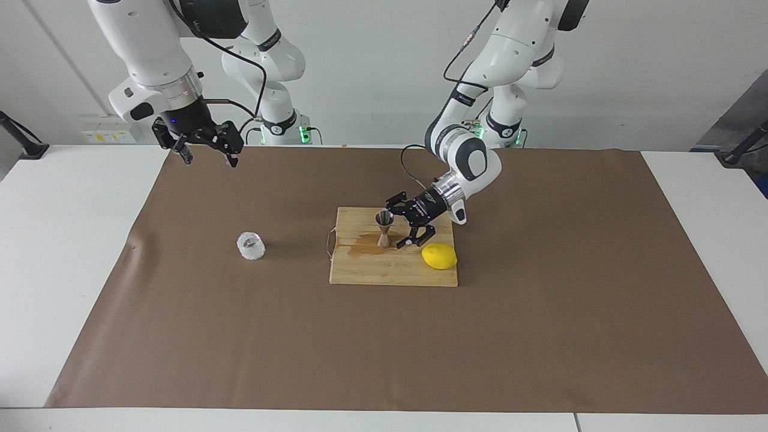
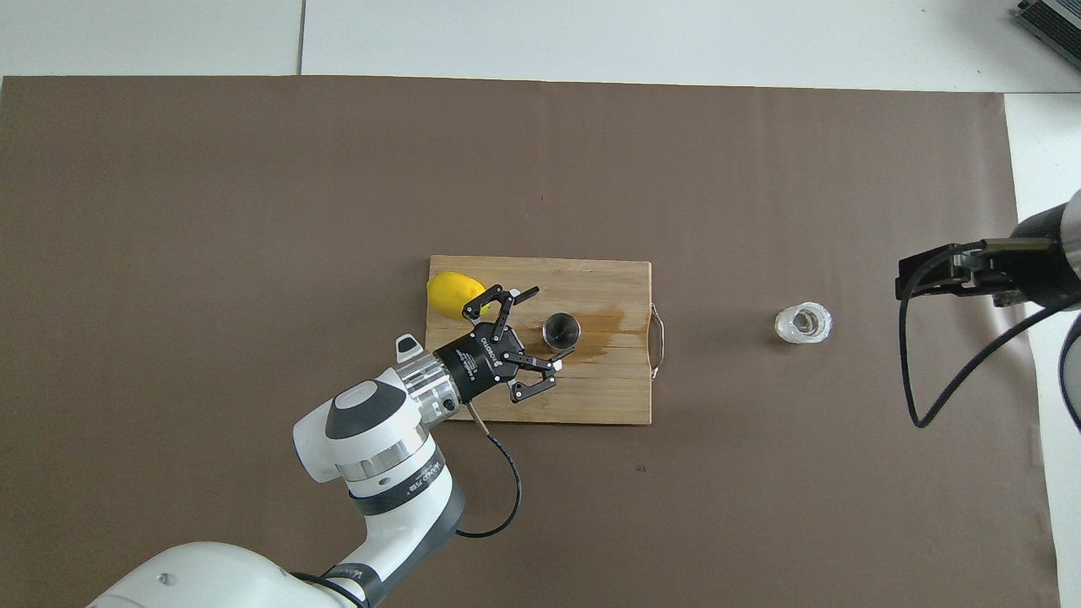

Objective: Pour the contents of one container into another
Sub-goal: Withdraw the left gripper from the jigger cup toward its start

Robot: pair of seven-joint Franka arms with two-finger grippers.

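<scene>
Our left gripper [image 1: 403,227] sits low over the cutting board [image 1: 366,273], fingers spread wide, beside the upright steel jigger [image 1: 384,228] and not touching it. We want it squared on the waist before closing. The lemon [image 1: 439,256] crowds one finger. The crinkly cup [image 1: 251,245] stands on the brown mat toward the right arm's end, where our right gripper [image 1: 207,155] waits, raised, fingers apart.

The steel hourglass jigger [image 1: 384,228] [image 2: 561,330] stands upright on the wooden cutting board [image 1: 384,273] [image 2: 591,397]. The translucent crinkly cup [image 1: 251,245] [image 2: 803,323] stands upright off the board, toward the right arm's end.
</scene>
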